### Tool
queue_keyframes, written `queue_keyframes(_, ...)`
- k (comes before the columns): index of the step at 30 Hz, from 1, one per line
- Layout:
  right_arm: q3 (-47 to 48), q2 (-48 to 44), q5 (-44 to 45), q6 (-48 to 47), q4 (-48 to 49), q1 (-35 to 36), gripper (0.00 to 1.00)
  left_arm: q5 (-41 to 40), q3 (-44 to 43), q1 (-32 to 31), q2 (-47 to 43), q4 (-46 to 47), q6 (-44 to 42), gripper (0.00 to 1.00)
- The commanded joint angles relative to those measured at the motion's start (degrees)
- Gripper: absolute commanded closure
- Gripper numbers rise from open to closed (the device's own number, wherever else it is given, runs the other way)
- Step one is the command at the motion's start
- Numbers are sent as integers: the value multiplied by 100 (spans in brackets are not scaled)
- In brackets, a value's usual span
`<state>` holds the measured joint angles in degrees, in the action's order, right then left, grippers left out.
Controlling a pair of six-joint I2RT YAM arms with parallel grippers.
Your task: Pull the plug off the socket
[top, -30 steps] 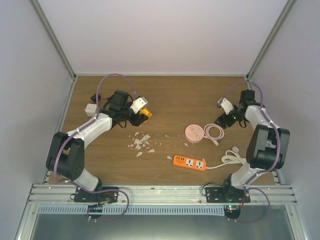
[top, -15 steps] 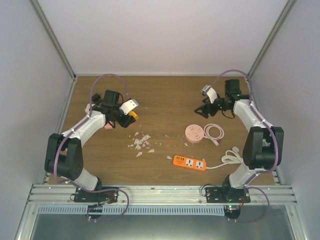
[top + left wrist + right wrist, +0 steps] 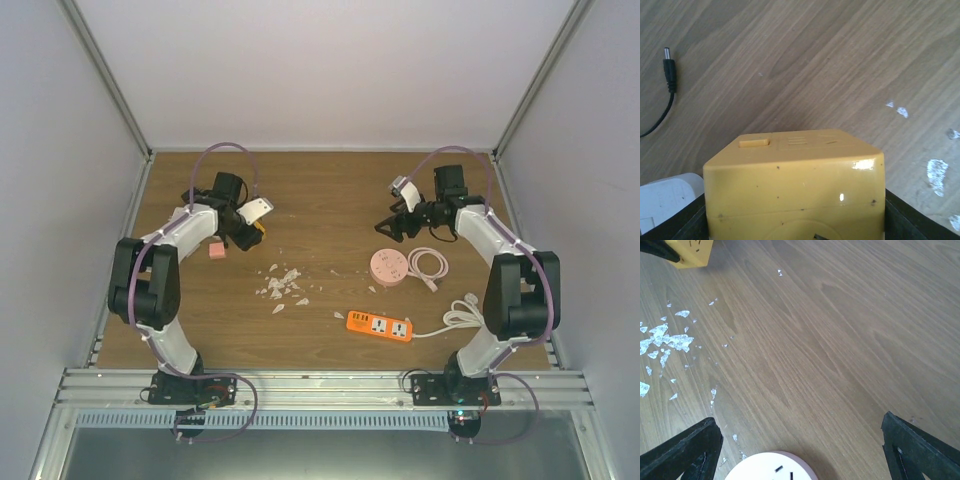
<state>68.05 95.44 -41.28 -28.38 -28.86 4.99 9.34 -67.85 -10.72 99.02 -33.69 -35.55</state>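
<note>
The left gripper (image 3: 255, 226) is at the far left part of the table (image 3: 330, 190). Its jaws are clamped on a yellow socket block (image 3: 795, 190). The block fills the space between the two black fingers, and small slots show on its top. A white block (image 3: 665, 200) sits just beside it, in the low left corner of the left wrist view. I cannot tell if the two are joined. A thin black cord (image 3: 670, 75) with a small round tip lies on the wood, apart from the yellow block. The right gripper (image 3: 800, 447) is at the far right part, over the wood, with its jaws wide apart. Close to it is a round pink socket (image 3: 388, 266), and a coiled pink cable (image 3: 430, 265) lies beside that. Nearer the arms lies an orange power strip (image 3: 380, 325) with a white cord (image 3: 465, 318). White scraps (image 3: 282, 284) lie in the middle of the table. A small pink piece (image 3: 213, 251) lies near the left arm.
</note>
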Motion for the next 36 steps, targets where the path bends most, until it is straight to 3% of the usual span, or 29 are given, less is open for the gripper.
queue_keyframes(1,-98,-235,-24,69,214,51,12,-311,-358,26,221,19,-33,62)
queue_keyframes(13,-117,-155,-35,78,194,52,12,-277,-591,28,734,146,-10,58)
queue_keyframes(29,-131,-130,-25,78,197,52,12,267,-694,267,555,-151,-55,3)
queue_keyframes(36,-136,-172,-28,85,206,50,11,345,-780,333,38,-224,-84,1)
